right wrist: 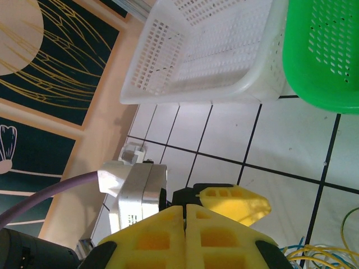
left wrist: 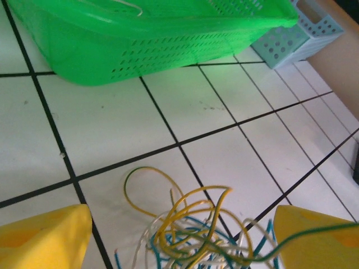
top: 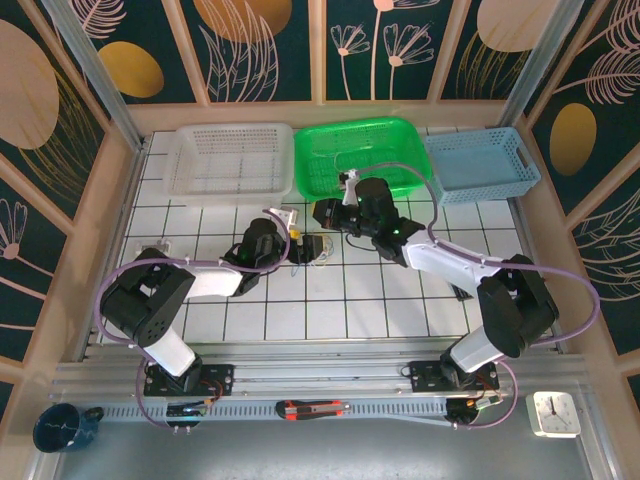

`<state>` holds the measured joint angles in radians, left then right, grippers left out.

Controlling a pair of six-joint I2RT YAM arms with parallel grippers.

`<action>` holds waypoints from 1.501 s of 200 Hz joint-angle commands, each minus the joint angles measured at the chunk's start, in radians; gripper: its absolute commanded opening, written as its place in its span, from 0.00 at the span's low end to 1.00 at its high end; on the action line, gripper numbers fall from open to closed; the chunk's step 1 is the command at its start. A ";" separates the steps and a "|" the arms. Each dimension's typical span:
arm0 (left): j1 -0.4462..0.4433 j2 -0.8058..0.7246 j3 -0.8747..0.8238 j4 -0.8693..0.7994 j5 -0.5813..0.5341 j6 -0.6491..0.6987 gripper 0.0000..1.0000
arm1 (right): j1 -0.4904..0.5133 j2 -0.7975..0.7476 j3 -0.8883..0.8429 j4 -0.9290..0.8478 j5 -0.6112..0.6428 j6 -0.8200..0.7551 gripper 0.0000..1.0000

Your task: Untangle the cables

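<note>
The cables [left wrist: 207,238] lie as a tangled clump of thin yellow, blue, whitish and green-yellow wires on the white tiles, also in the top view [top: 318,254] and at the right wrist view's bottom corner [right wrist: 322,255]. My left gripper [left wrist: 180,213] is open, one yellow finger [left wrist: 45,238] on each side of the clump. One green-yellow wire [left wrist: 314,235] runs taut across its right finger and off to the right. My right gripper [right wrist: 185,208] is shut, its tips close beside the left gripper's finger [right wrist: 235,204], pinching that wire. From above, both grippers [top: 300,246] [top: 318,228] meet over the clump.
A green basket [top: 355,155] [left wrist: 140,39], a white basket [top: 232,158] [right wrist: 207,50] and a blue basket [top: 482,165] line the far edge. A box cutter [top: 312,408], a small clock [top: 553,413] and a dark mug [top: 60,425] sit beyond the near rail.
</note>
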<state>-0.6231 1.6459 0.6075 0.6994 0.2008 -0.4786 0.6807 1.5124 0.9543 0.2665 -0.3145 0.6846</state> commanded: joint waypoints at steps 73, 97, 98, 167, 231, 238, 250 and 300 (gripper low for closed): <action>-0.006 0.132 0.018 0.120 0.065 -0.019 0.44 | 0.023 -0.101 0.115 0.042 -0.023 0.055 0.00; -0.005 0.138 -0.011 0.127 0.059 -0.020 0.35 | 0.014 -0.145 0.168 0.024 -0.027 0.058 0.00; -0.006 0.138 -0.012 0.127 0.059 -0.020 0.35 | 0.013 -0.147 0.171 0.023 -0.026 0.059 0.00; -0.005 0.133 -0.082 0.160 0.055 -0.045 0.25 | -0.072 -0.246 0.240 -0.024 -0.048 0.053 0.00; -0.005 0.014 -0.040 0.039 0.061 -0.070 0.59 | -0.238 -0.283 0.187 -0.113 0.019 -0.026 0.00; -0.005 0.000 -0.031 0.023 0.065 -0.074 0.66 | -0.261 -0.282 0.185 -0.124 0.041 -0.047 0.00; -0.005 -0.023 -0.012 -0.009 0.064 -0.084 0.79 | -0.311 -0.277 0.185 -0.143 0.086 -0.075 0.00; -0.005 -0.072 0.064 -0.127 0.071 -0.092 0.99 | -0.542 -0.185 0.194 -0.132 0.249 -0.122 0.00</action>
<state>-0.6231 1.6035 0.6292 0.6548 0.2577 -0.5583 0.2264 1.2739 1.1469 0.1268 -0.1867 0.6075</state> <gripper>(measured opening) 0.988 0.045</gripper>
